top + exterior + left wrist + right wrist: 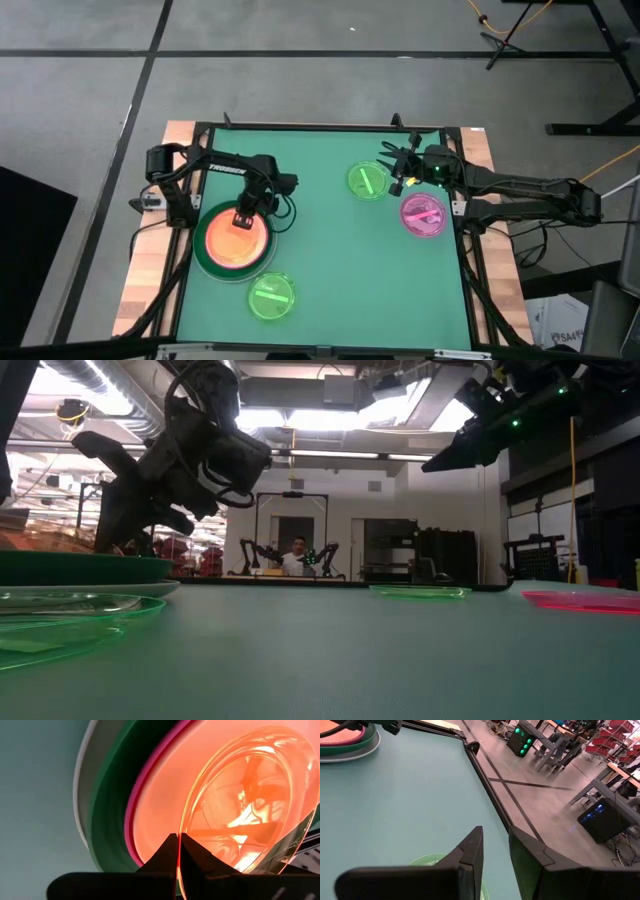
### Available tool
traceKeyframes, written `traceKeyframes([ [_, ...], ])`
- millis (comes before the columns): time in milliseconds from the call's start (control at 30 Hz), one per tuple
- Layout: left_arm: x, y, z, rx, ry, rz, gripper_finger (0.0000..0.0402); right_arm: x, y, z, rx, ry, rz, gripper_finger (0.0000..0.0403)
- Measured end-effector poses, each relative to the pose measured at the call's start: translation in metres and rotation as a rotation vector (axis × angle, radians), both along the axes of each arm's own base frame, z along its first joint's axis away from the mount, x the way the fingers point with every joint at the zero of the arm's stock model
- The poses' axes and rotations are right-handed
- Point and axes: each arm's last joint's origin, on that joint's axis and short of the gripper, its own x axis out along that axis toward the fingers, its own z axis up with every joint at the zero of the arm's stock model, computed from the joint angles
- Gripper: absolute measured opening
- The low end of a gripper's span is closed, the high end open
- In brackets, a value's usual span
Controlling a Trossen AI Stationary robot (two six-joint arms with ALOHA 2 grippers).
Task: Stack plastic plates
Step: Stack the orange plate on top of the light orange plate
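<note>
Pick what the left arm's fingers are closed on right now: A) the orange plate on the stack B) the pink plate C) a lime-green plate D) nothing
A. In the left wrist view the fingers pinch the rim of the translucent orange plate, which sits over the stack; the pink plate lies apart by the right arm.
</note>
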Motion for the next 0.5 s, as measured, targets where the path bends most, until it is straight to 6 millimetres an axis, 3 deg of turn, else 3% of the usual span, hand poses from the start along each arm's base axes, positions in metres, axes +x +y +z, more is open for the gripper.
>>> traceKeyframes([
  [233, 0.0049, 0.0005, -0.0021, 0.052, -0.027, 0.093, 0.0007, 0.0000, -0.0001, 0.0000, 0.000, 0.000, 0.000, 0.0083],
  [500, 0.0051, 0.0007, -0.0023, 0.062, -0.025, 0.111, 0.0065, 0.0000, 0.0000, 0.0000, 0.000, 0.000, 0.000, 0.0083],
])
